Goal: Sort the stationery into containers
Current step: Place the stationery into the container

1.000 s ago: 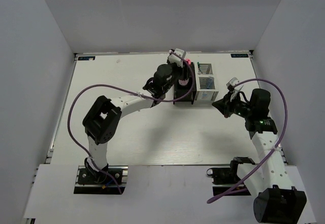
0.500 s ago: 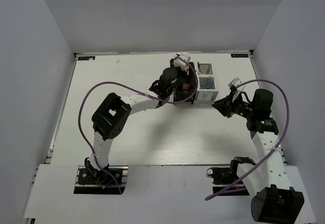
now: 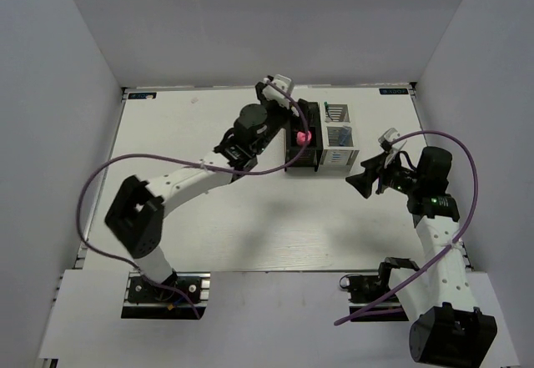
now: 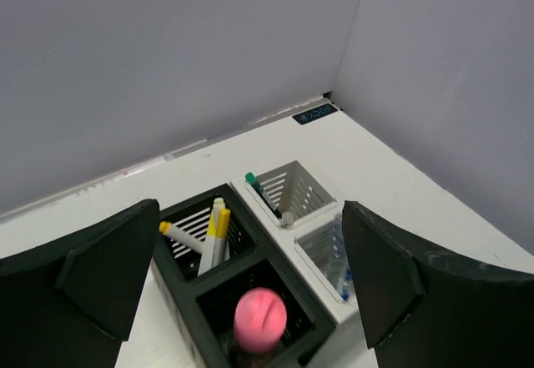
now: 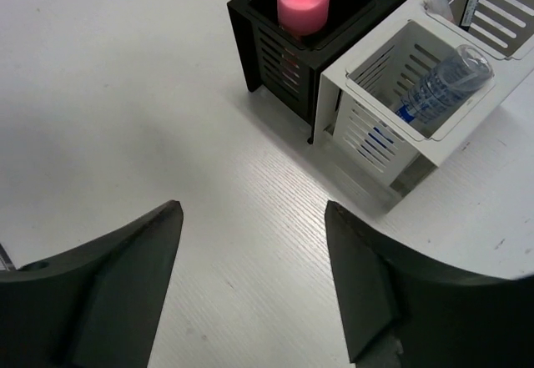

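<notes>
White table [image 3: 209,234] is carrying the black box [image 4: 247,257], pink tube [image 4: 260,318] upright inside; left gripper [image 4: 249,209] and right gripper [image 5: 252,209] are gaping empty; lifting straight up is looking safest

white table [image 3: 209,218], grey walls [image 3: 267,26], black corner label [image 4: 314,115]

L arm [image 3: 179,182] stretched far fwd-right, L gripper [image 4: 250,209] w/ jaws spread wide, empty; R arm [image 3: 434,234] reaches fwd, wrist turned left, R gripper [image 5: 253,209] likewise spread, empty.
</notes>
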{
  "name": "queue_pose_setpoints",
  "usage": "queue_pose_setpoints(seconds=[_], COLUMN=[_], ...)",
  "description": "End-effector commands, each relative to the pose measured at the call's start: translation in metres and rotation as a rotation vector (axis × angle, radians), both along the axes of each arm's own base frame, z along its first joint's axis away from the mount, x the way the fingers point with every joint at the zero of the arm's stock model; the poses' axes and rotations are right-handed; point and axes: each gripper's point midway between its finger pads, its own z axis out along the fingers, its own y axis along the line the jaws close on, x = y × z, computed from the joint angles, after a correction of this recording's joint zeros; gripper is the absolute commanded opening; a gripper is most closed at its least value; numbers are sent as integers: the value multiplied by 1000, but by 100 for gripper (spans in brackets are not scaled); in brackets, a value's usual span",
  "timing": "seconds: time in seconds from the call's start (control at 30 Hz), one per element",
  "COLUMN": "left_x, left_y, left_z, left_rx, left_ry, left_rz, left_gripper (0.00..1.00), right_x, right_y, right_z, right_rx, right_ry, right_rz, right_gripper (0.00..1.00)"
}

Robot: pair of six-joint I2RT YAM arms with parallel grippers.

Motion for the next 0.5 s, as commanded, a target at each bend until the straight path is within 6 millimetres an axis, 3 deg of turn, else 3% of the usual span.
queue_pose_setpoints(seconds=[0.0,0.07,0.1,0.13,0.17,0.23,0.27,0.33,0.37,0.4,0.47], left_x=[-45,-71,-82,-103,-115,-132,-145,-156,-161,-166,-171], left_y=[30,37,42,52,59,74,93,109,118,132,146], left_z=[42,14,10,16,-1,-8,-13,-16,-31,-20,-36], left_rx=[7,87,103,113,141,154,168,179,208,205,220], left_ry=[5,84,101,111,143,160,157,141,159,117,133], left_rz=[-54,-129,-155,-201,-220,-231,-222,-205,-197,-162,-125], left_gripper=[100,100,100,100,100,100,100,100,100,100,100], right_x=[1,3,6,8,11,16,16,16,15,14,12], right_y=[-2,-4,-7,-9,-11,-17,-17,-17,-16,-14,-13], right_z=[21,24,27,31,33,34,35,37,36,39,36], right_rx=[1,17,18,22,40,33,38,41,50,61,62], right_ry=[-27,-6,-7,-14,6,-7,-8,-7,5,6,18], right_rz=[-12,-45,-77,-94,-133,-174,-180,-183,-186,-174,-165], right_gripper=[76,86,90,90,90,90,90,90,90,90,90])
